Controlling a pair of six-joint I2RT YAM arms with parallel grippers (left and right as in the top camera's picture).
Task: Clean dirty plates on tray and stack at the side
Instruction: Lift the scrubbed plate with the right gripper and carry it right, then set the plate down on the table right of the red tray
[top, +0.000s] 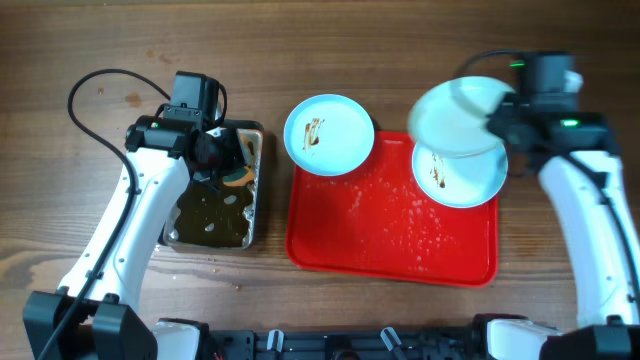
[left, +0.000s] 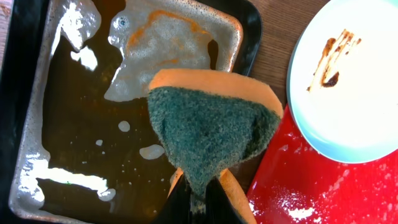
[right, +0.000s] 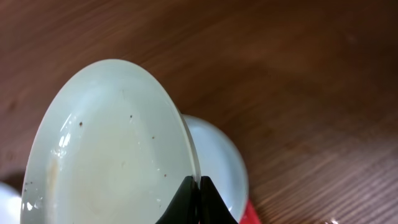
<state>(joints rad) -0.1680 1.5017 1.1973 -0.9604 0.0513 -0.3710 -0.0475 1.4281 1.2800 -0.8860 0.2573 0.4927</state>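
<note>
Right gripper clamped on rim of lifted plate, mostly clean, over tray right end. Left gripper pinching sponge above pan. Second plate beneath and third plate at tray's far-left corner both smeared. Nothing stacked yet.

Item, logged from my remote station: wooden table, mid-brown, its grain running from 9 to 3 o'clock and filling my overhead view edge to edge. A paler swirling grain figure lies toward 8 o'clock, and two small dark specks toward 10 o'clock. Light is even and soft, without hard shadows. My right wrist view shows the same wood, blurred.
</note>
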